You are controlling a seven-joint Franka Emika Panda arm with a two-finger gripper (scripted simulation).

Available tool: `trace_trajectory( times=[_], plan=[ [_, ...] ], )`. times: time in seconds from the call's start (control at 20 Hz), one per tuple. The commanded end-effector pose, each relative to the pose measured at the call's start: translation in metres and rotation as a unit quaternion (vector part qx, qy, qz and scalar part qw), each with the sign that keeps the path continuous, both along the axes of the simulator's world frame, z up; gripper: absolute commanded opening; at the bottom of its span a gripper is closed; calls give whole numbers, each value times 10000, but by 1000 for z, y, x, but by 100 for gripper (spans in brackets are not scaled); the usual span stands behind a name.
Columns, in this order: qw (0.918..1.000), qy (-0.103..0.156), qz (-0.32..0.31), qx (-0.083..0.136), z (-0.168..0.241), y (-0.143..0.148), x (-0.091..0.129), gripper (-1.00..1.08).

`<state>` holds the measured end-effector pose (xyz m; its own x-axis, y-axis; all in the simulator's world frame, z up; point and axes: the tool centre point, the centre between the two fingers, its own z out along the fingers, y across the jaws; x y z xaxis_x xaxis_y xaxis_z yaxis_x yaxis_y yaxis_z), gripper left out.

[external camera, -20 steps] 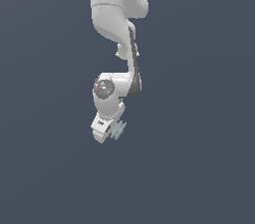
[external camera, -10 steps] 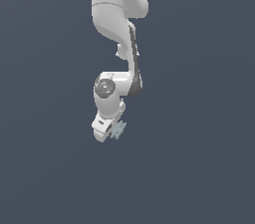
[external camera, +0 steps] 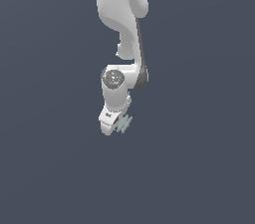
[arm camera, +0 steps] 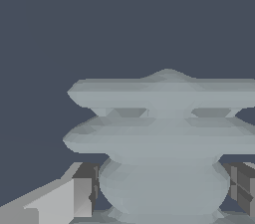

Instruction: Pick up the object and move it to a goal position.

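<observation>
Carrying the object [arm camera: 164,143] pinched between my fingers [arm camera: 79,195], tucked at the gripper [external camera: 115,126] tip; I judge a firm squeeze and slow travel toward the goal suit it best.

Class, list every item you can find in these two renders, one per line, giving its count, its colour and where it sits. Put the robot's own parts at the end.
ribbed piece: one, pale grey-blue, with thin fins on a rounded body; between the gripper fingers, sticking out toward the exterior view's right of the gripper.
background surface: one, plain dark slate blue, filling both views behind everything.
robot arm: one, white with dark joints, coming down from the top of the exterior view.
gripper: one, white with grey finger pads, at the arm's lower end, closed on the ribbed piece.
</observation>
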<state>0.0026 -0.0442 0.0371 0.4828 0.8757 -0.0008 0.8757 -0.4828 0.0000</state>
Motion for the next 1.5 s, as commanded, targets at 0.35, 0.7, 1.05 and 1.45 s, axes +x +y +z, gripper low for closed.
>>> trace_trajectory(
  times=[0.35,0.7,1.05,1.45],
  plan=[
    [10000,-2,6,-9,48,65,-46,-100],
    [10000,-2,7,-16,93,125,-87,-100],
    [10000,-2,8,-18,133,178,-122,-100],
    [10000,-1,8,-6,162,217,-145,-100]
  ],
)
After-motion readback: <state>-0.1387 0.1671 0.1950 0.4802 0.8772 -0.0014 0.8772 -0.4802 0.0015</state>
